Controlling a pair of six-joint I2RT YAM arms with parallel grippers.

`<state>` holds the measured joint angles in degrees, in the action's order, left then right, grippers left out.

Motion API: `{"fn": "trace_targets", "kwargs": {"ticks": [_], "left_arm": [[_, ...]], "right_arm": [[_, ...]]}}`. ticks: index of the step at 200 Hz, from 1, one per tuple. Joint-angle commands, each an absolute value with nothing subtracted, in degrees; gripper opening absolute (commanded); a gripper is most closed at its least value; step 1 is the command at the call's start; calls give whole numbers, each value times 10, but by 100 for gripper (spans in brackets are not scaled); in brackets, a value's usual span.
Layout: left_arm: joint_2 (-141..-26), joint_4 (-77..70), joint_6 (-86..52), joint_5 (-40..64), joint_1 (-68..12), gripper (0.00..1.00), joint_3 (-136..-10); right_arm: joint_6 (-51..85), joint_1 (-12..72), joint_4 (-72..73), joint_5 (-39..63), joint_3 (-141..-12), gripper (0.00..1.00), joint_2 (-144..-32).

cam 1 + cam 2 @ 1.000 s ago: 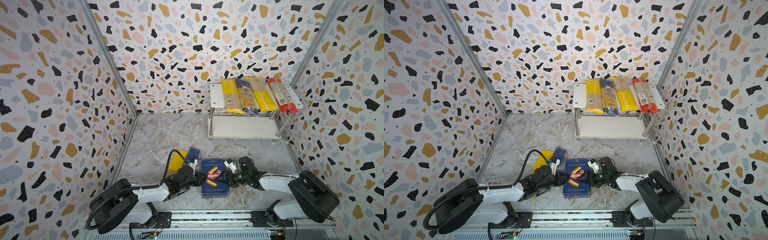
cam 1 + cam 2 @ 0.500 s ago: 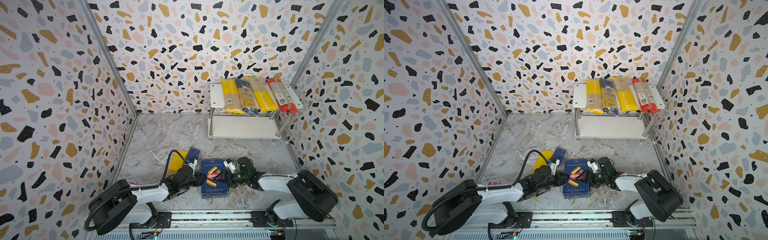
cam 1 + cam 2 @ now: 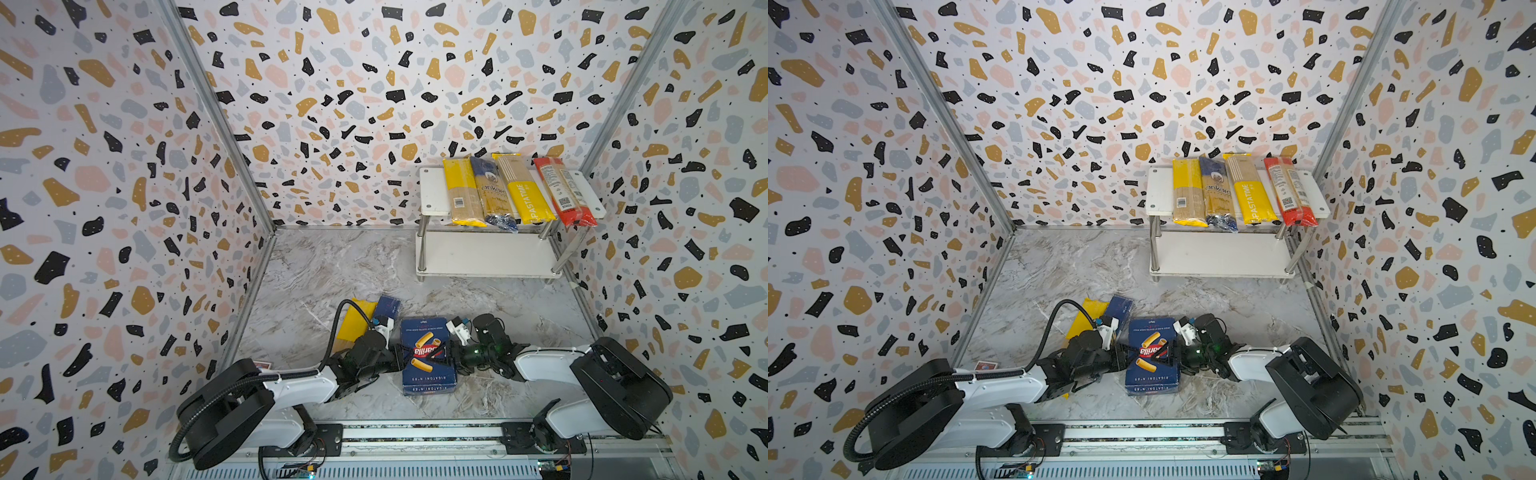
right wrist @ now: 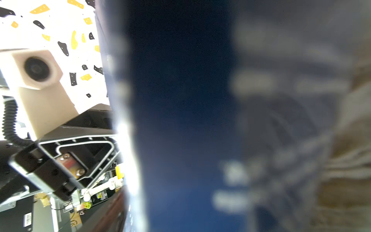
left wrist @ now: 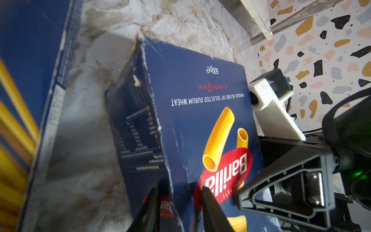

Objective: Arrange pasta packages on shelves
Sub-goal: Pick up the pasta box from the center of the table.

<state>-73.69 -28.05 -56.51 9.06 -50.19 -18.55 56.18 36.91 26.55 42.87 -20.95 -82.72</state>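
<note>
The wide blue rigatoni box (image 3: pixel 428 355) (image 3: pixel 1152 357) lies on the marble floor between my two arms. My left gripper (image 3: pixel 401 353) (image 5: pixel 179 190) is shut on its left long edge, one finger on the side face and one on the printed top. My right gripper (image 3: pixel 451 353) (image 3: pixel 1177 353) is at the box's right edge, with one finger (image 5: pixel 281 190) over the top face. The box's blue side (image 4: pixel 180 100) fills the right wrist view and hides those jaws. On the top board of the shelves (image 3: pixel 432 191) lie two yellow bags, a dark blue bag and a red bag (image 3: pixel 563 191).
A yellow spaghetti bag (image 3: pixel 357 320) and a slim blue box (image 3: pixel 388 307) lie on the floor just behind my left gripper. The lower shelf board (image 3: pixel 486 253) is bare. A small red card (image 3: pixel 263 365) lies near the left wall.
The right gripper has edged slightly left against the box. The box and the left arm have stayed where they were.
</note>
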Motion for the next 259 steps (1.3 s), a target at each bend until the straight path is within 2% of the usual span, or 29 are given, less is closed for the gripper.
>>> {"fn": "trace_targets", "kwargs": {"ticks": [1,14,34,38,52,73,135,204,259], "left_arm": [[-739,-420,-569,225,-537,33,-240],[-742,-411,-565,226,-538,34,-250],[-745,-398,-559,227,-538,39,-258],[-745,-391,-556,225,-537,44,-261],[-739,-358,-543,214,-536,74,-270],[-714,-288,-514,190,-536,100,-289],[-577,-50,-429,76,-508,99,-348],[-507,66,-395,84,-423,100,-362],[-505,106,-364,103,-378,100,-395]], "right_arm": [[564,418,375,542,-267,67,-819],[563,417,370,542,-266,55,-810],[557,415,351,539,-267,54,-794],[554,414,346,539,-267,54,-791],[550,408,335,539,-267,54,-779],[544,396,321,544,-265,53,-763],[516,354,260,556,-269,50,-708],[432,234,109,576,-290,50,-640],[368,143,46,594,-329,50,-659]]}}
